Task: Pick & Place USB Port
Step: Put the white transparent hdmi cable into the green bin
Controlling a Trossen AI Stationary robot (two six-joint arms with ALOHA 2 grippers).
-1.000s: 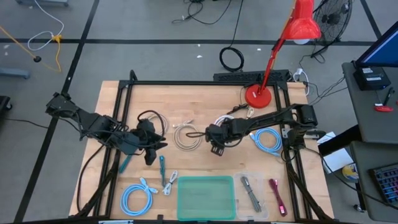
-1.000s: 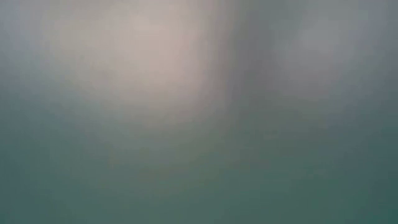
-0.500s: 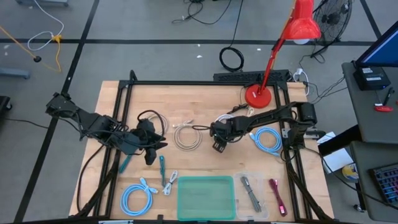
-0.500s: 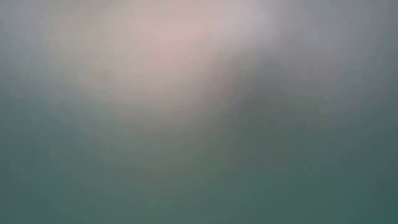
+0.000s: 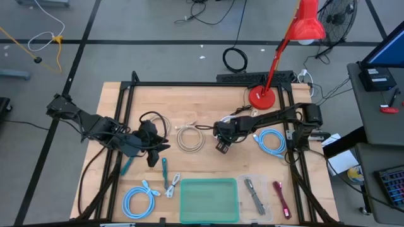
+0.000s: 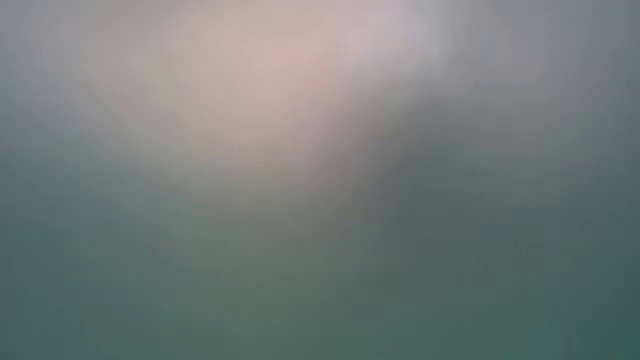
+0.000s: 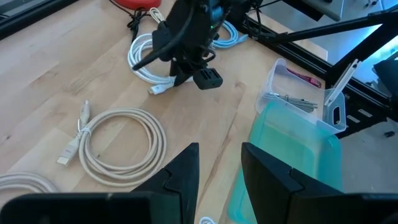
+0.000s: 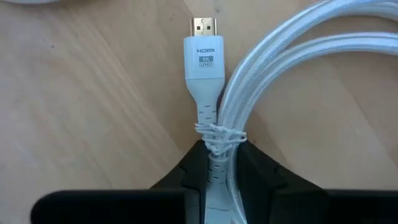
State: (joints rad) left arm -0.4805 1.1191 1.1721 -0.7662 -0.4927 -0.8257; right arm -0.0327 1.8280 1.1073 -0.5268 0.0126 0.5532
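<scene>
White HDMI cable (image 8: 204,62), not really a USB port going by the plug's print, lies coiled on the wooden tabletop (image 5: 202,101) near the middle, just in front of the red lamp (image 5: 273,63). Right pincer (image 8: 217,177) has its fingers closed in on the cable just behind the plug, right where a twist tie bundles the loops. Good spot imo: the molded plug is the only stiff bit, everything else is floppy and light, so the coil will probably dangle and swing once lifted. The sheath looks smooth, so it could slip. Left pincer (image 7: 217,174) hovers partly open over the tabletop, holding nothing, facing the beige cable coil (image 7: 121,146) and the green bin (image 5: 209,200).
</scene>
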